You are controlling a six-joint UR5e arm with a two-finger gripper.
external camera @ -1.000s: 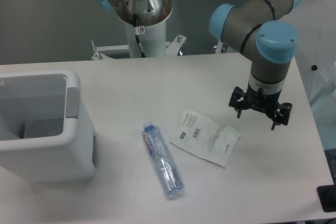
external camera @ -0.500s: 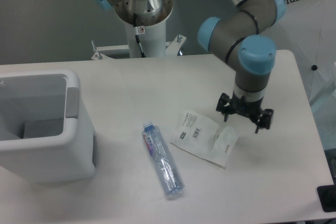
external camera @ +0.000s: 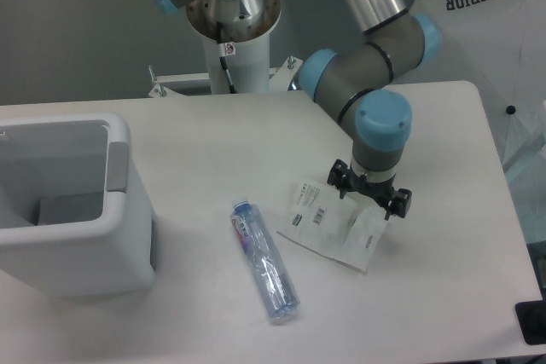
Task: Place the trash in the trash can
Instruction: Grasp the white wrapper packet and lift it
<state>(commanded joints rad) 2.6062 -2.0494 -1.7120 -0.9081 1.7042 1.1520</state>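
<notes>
While both pieces of trash lie on the tabletop [external camera: 213, 151], the pincer [external camera: 369, 194] hangs over the wrapper [external camera: 328, 223].
Its jaws spread wide, empty, presumably to straddle the wrapper; bottle [external camera: 264, 260] and trash can [external camera: 72, 210] sit apart.

a robotics lab: arm pedestal [external camera: 232, 57] bolted behind a bare white table [external camera: 213, 142], grey backdrop.

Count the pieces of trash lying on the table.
2. The plastic bottle lies near the front middle; the white wrapper lies to its right, under the end effector. Nothing else looks hidden.
</notes>
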